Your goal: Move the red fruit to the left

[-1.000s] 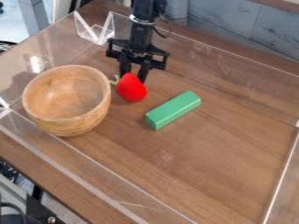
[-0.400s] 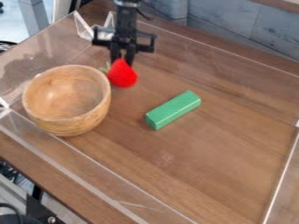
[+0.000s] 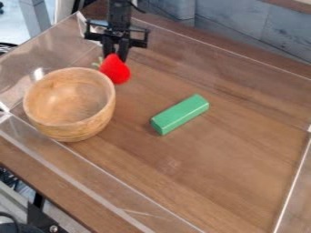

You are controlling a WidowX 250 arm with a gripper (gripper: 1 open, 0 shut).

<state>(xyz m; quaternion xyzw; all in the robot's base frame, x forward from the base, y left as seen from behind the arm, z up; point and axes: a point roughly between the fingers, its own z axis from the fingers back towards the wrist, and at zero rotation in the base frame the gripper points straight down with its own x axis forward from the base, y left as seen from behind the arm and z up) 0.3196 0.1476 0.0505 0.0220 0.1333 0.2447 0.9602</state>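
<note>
item one, the red fruit: pinched at its top by the black gripper, whose jaws are clenched on it, at the far left part of the wooden worktop, just beyond the far rim of the wooden bowl. item two, the bowl: upright near the worktop's left edge. item three, a green block: lying flat near the middle, well apart from fruit and bowl, all inside clear walls along the worktop's edges.

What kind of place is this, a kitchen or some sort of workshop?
Probably a robot test bench, not a kitchen: a wooden table fenced by low clear walls, holding only toys, a red fruit in a pincer, a wooden bowl and a green block.
</note>
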